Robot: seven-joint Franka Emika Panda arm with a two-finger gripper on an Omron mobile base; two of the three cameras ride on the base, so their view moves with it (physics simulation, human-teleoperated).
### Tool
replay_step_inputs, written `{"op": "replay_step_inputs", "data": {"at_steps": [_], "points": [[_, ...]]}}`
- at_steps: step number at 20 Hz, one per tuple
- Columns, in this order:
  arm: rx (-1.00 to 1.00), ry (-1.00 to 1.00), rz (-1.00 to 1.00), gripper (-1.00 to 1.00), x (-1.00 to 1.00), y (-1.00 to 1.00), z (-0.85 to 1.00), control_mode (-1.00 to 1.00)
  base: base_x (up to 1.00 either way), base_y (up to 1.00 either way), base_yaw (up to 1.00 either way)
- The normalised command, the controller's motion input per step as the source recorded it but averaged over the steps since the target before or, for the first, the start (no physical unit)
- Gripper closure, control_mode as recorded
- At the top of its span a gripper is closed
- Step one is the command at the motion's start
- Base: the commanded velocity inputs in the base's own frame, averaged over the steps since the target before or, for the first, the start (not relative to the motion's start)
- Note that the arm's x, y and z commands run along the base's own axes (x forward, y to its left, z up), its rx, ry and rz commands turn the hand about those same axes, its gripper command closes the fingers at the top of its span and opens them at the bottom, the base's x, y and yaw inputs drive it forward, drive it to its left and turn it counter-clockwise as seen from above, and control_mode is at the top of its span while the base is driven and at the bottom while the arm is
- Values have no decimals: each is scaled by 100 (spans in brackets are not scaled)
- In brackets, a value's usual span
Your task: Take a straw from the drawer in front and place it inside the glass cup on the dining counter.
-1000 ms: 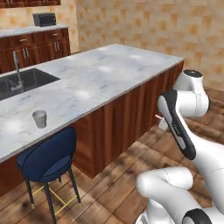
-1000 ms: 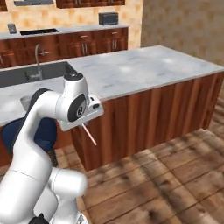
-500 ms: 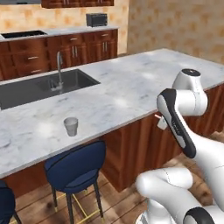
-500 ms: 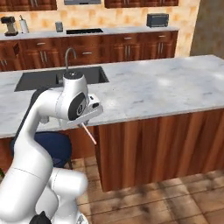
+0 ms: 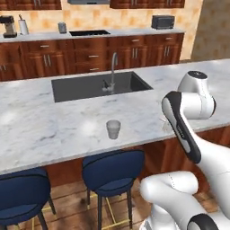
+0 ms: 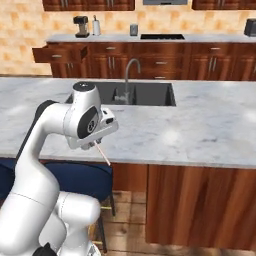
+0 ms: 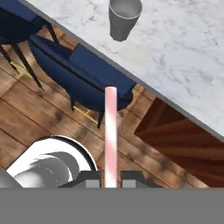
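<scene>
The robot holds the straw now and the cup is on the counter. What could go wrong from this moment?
1. The gripper pinches the straw only at its end, so it may tilt or slip on the way.
2. The cup is small and stands near the counter edge above a stool; a poorly aimed straw could tip it off.

1 straw [image 7: 110,131], 1 glass cup [image 5: 113,129], 2 stools [image 5: 112,171], 1 sink [image 5: 96,85], 1 tap [image 5: 112,72].
</scene>
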Motion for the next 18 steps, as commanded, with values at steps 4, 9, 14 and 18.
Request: {"op": "replay_step_inputs", "data": {"at_steps": [4, 9, 14, 18], "points": [[0, 0, 0, 100, 0, 0, 0, 100, 96, -19, 44], [0, 0, 0, 100, 0, 0, 0, 100, 100, -9, 26], [5, 0, 9, 100, 24, -2, 7, -100, 54, 0, 12], [27, -6, 25, 100, 33, -13, 34, -100, 0, 0, 0]]}}
